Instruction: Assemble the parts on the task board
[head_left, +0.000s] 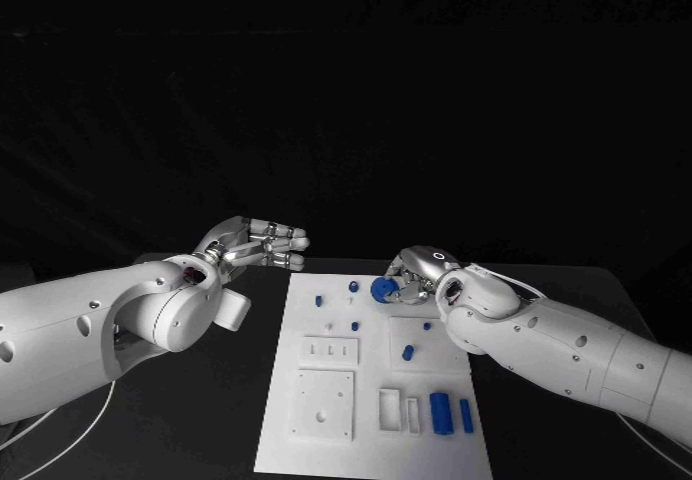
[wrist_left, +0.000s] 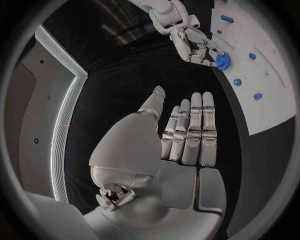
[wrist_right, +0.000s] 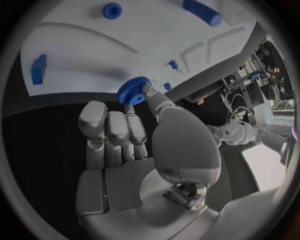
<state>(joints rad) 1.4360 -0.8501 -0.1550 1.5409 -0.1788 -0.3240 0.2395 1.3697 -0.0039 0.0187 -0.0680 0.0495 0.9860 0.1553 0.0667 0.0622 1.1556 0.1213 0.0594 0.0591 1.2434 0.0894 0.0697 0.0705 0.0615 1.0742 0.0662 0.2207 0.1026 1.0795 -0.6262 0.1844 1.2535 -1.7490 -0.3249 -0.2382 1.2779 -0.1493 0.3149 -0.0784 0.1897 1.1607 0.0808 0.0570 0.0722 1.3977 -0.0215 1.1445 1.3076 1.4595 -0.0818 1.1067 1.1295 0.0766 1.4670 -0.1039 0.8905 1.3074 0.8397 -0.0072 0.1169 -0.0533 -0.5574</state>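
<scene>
Head view: the right hand (head_left: 421, 275) holds a blue gear (head_left: 384, 289) at the task board (head_left: 325, 440)'s one o'clock corner. Left wrist view: the left hand (wrist_left: 187, 132) hovers off-board, fingers straight and empty. Right wrist view: the gear is pinched, not yet above its peg; seating needs careful alignment.

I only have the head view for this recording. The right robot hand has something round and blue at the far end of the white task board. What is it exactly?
Observer: The right wrist view shows a blue toothed gear wheel, pinched between the thumb and fingertips of the right robot hand.
Operator: Is the left robot hand hiding a part?
Observer: No. In the left wrist view the left robot hand has a bare palm, with its fingers straight and side by side.
</scene>
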